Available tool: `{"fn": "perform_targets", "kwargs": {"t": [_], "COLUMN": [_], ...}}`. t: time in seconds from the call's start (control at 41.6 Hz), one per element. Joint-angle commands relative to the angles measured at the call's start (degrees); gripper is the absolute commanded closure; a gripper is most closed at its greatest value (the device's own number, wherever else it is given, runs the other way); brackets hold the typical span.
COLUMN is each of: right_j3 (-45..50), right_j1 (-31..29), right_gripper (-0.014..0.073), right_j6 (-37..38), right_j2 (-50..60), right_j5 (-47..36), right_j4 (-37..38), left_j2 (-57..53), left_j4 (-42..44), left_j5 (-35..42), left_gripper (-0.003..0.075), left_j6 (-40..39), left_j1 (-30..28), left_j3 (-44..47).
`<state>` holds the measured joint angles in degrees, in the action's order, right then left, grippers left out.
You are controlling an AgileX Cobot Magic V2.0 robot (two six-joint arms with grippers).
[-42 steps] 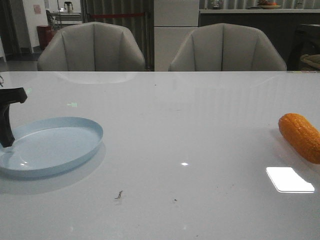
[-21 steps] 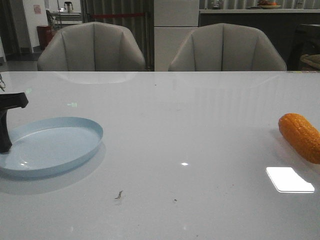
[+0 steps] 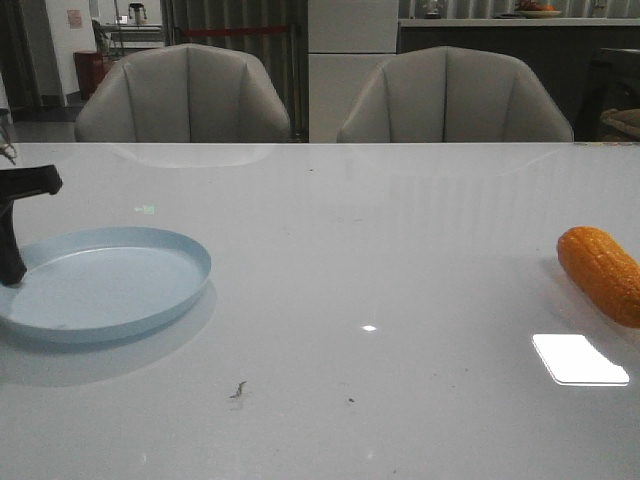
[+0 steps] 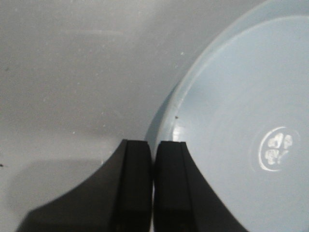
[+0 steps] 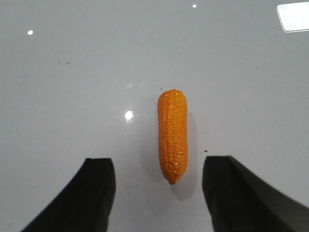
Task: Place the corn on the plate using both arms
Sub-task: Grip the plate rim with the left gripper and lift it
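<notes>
The pale blue plate [image 3: 110,285] is at the table's left. My left gripper [image 3: 12,265] is at its left rim. In the left wrist view the left gripper [image 4: 154,145] is shut, with the rim of the plate [image 4: 241,121] pinched between its fingers. The orange corn [image 3: 600,272] lies on the table at the far right. My right gripper is out of the front view. In the right wrist view the right gripper [image 5: 159,163] is open above the table. The corn [image 5: 172,135] lies well beyond its fingers, untouched.
Two grey chairs [image 3: 185,95] stand behind the white table's far edge. A bright light reflection [image 3: 578,358] lies on the tabletop close to the corn. Small dark specks [image 3: 238,390] mark the table's front middle.
The left gripper has closed on the plate's rim. The plate has lifted and shifted slightly to the right. The corn has not moved.
</notes>
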<state>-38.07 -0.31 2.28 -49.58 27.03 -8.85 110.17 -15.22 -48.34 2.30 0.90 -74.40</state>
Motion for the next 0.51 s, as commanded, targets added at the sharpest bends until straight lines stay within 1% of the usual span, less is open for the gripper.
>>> {"fn": "perform_targets", "kwargs": {"t": [0.0,0.168,0.265,0.481], "right_j3": [-2.0,-2.0,-2.0,-2.0], "right_j1": [-0.3,-0.3,-0.3,-0.3], "right_gripper": [0.0085,0.0085,0.0085,0.0085], "right_j6": [-0.3,-0.3,-0.3,-0.3], "right_j2": [0.2,0.2,0.2,0.2], "right_j5": [-3.9,-3.9,-3.9,-3.9], "right_j4": [0.1,0.1,0.1,0.1], "left_j2": [-3.1,-3.1,-3.1,-3.1], "left_j4": [-3.8,-9.4,-11.6,-15.9], "left_j5": [-1.2,-4.8,-6.1,-6.3], "left_gripper": [0.0627,0.0627,0.0627,0.0627], "left_j6": [-0.3,-0.3,-0.3,-0.3], "left_j1": [0.1,0.3,1.3,7.5], "left_j3": [-5.0,-12.7,-16.9,-22.9]}}
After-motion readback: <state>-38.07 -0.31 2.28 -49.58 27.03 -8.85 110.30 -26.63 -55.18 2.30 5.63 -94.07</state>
